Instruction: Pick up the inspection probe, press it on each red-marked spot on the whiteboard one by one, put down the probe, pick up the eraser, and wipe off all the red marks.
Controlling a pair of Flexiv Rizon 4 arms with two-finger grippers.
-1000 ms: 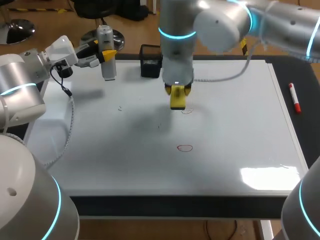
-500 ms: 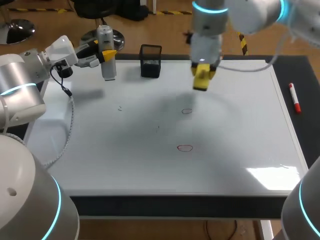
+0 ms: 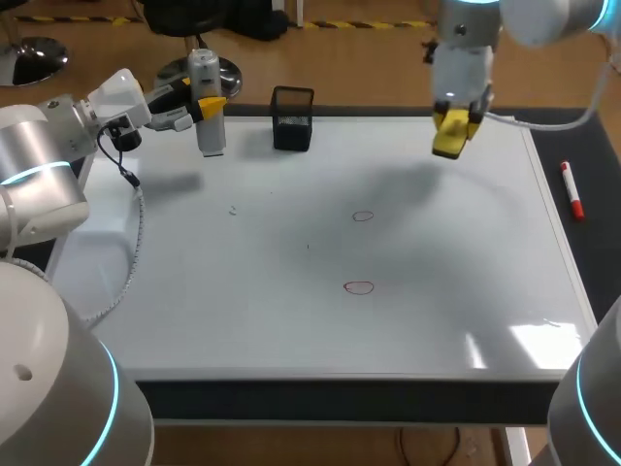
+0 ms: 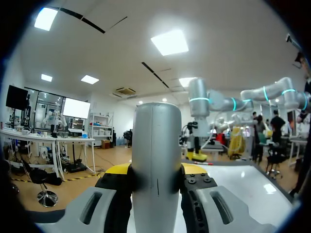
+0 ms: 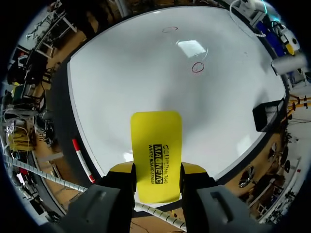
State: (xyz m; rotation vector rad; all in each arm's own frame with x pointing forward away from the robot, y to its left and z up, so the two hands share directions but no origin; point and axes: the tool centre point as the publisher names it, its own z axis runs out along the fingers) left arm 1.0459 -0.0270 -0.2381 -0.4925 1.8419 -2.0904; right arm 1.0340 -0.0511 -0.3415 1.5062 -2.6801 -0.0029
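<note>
The grey cylindrical probe (image 3: 207, 107) stands upright in the air at the whiteboard's far left corner, with my left gripper (image 3: 208, 101) shut on it. In the left wrist view the probe (image 4: 156, 150) fills the gap between the yellow-tipped fingers of that gripper (image 4: 156, 175). My right gripper (image 3: 456, 116) is shut on the yellow eraser (image 3: 449, 142), raised above the board's far right part. The right wrist view shows the eraser (image 5: 156, 155) clamped in this gripper (image 5: 156, 175). Two red circles (image 3: 363, 216) (image 3: 359, 287) lie mid-board; both red circles (image 5: 198, 67) (image 5: 169, 29) lie to the left of the eraser.
The whiteboard (image 3: 456, 282) covers most of the table. A black mesh pen holder (image 3: 292, 118) stands at its far edge. A red marker (image 3: 571, 189) lies on the dark strip to the right of the board. A faint smudge (image 3: 234, 210) marks the left part.
My right arm has lifted the eraser away from the upper red circle and carried it toward the board's far right. The left arm and probe have stayed still.
</note>
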